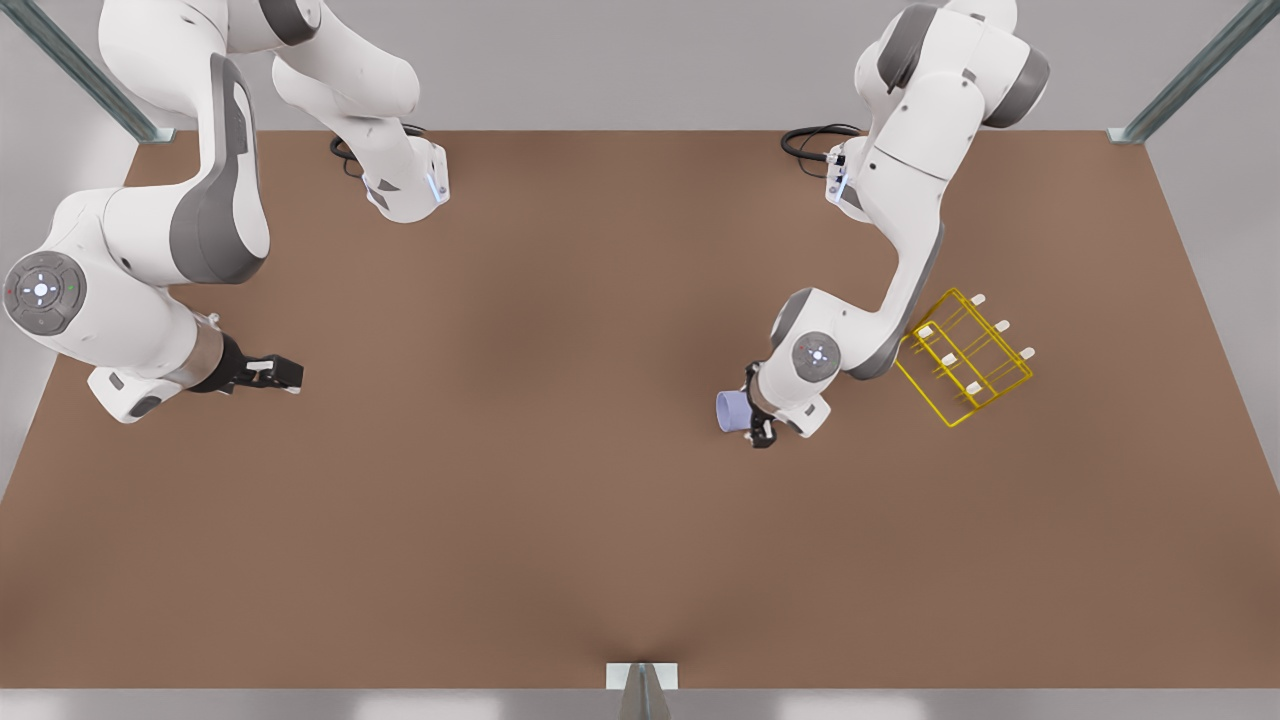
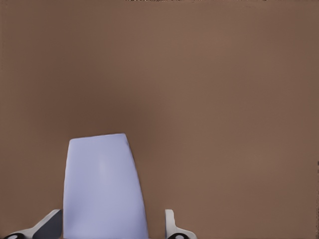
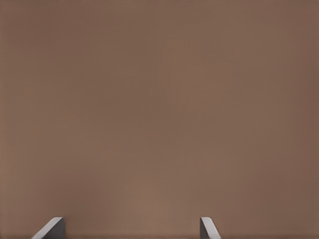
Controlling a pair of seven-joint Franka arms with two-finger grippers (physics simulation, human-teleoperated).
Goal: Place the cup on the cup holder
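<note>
The lavender-blue cup (image 1: 731,410) lies sideways in my left gripper (image 1: 757,425), at the front view's right of centre. In the left wrist view the cup (image 2: 104,189) stands out from between the fingers of the left gripper (image 2: 110,226), which is shut on it. The yellow wire cup holder (image 1: 948,360), with white-tipped pegs, stands on the table a short way to the front view's right of the cup, partly behind that arm's elbow. My right gripper (image 1: 288,375) waits open at the front view's left over bare table, its fingers (image 3: 52,228) holding nothing.
The brown table (image 1: 560,520) stretches wide between the two arms and toward the near edge. Metal frame posts (image 1: 1190,70) stand at the far corners, and a small bracket (image 1: 641,680) sits at the middle of the near edge.
</note>
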